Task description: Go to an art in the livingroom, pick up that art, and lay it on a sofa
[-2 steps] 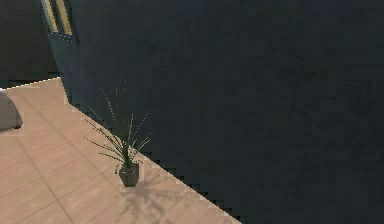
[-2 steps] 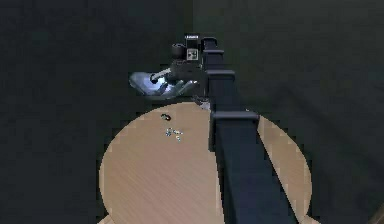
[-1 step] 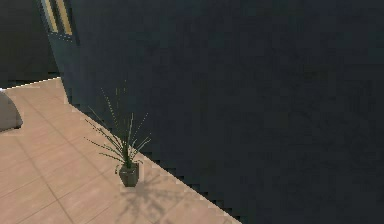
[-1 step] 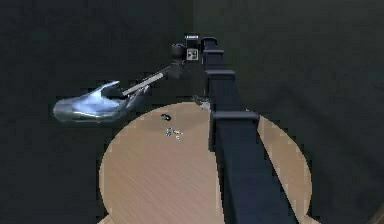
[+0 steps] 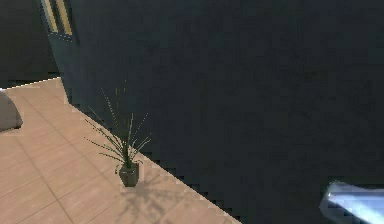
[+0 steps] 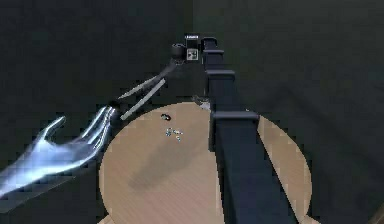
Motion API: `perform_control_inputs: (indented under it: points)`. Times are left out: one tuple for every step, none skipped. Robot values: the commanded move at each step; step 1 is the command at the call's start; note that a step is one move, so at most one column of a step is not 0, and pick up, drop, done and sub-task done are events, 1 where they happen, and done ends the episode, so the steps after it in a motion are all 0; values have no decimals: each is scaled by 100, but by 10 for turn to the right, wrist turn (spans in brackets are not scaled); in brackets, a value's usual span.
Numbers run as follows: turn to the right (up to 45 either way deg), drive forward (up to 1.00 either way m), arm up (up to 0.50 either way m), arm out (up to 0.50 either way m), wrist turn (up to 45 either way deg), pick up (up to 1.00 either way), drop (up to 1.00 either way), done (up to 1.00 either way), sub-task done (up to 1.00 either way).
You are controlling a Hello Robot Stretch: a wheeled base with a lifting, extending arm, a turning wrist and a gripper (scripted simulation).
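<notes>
End effector (image 6: 124, 106) angles down-left, fingertips meeting the silvery-blue hand-shaped sculpture (image 6: 60, 155) at the left edge of the round wooden surface (image 6: 285, 165). Can't tell whether it's gripping anything. Spiky green potted plant (image 5: 126, 152) stands beside the dark wall (image 5: 250, 80).

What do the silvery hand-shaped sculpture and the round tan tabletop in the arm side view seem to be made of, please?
Silvery hand-shaped sculpture: looks like polished metal, possibly glass; pale blue-white streaks of shine run along its fingers and palm.
Round tan tabletop: probably wood with a matt finish; it is a warm, even brown with no glints, though any grain is hard to make out.
</notes>
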Motion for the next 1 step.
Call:
perform_control_inputs:
  points:
    - [0,0,0,0,-180,0,0,0,0]
